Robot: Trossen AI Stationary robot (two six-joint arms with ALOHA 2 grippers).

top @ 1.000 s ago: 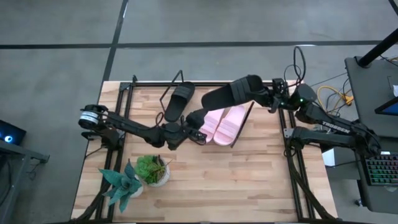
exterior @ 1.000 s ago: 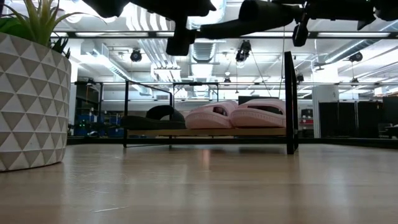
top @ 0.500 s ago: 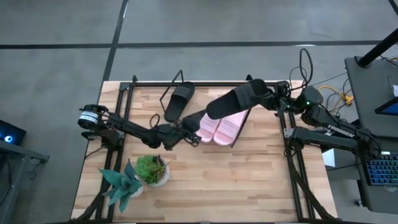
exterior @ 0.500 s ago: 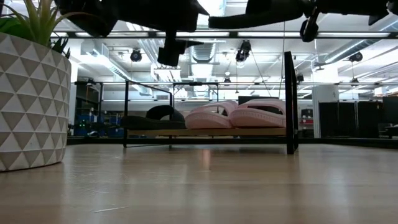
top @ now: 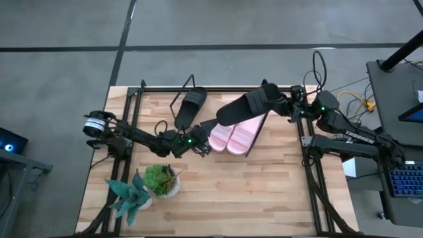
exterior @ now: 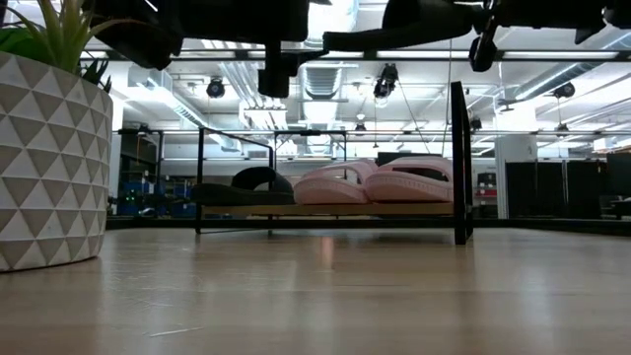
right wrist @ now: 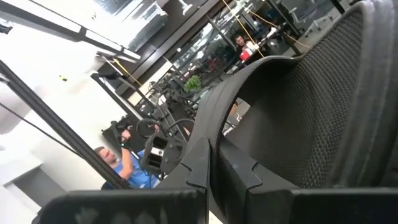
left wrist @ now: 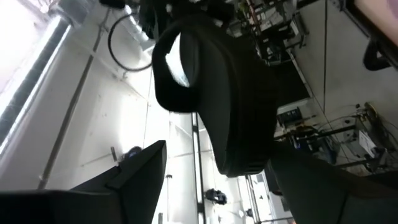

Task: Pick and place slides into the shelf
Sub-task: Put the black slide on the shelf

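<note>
One black slide [top: 246, 106] hangs in the air above the shelf, held by my right gripper [top: 283, 103]; the left wrist view shows it from below [left wrist: 217, 93]. The other black slide [top: 190, 106] and two pale pink slides [top: 234, 135] lie sole-down on the shelf board [exterior: 325, 209]. My left gripper [top: 201, 142] hovers by the shelf's near edge, below the held slide's free end, open and touching nothing. My right gripper is shut on the black slide's end nearest the table's right edge [top: 272, 96], coming in about level from the right. The slide fills the right part of its wrist view, and the fingers show pinching its strap. The slide is lifted clear and reaches left over the pink slides.
Two potted plants [top: 155, 180] stand near the table's near-left corner; the patterned pot [exterior: 44, 158] fills the low view's left. The shelf's black wire frame [exterior: 458, 163] rises at its right end. A person [right wrist: 127, 165] shows in the room beyond.
My left gripper has barely moved, staying near the held slide's free end. My right gripper has swung the black slide slightly toward the right edge and back again, keeping it lifted above the pink slides.
</note>
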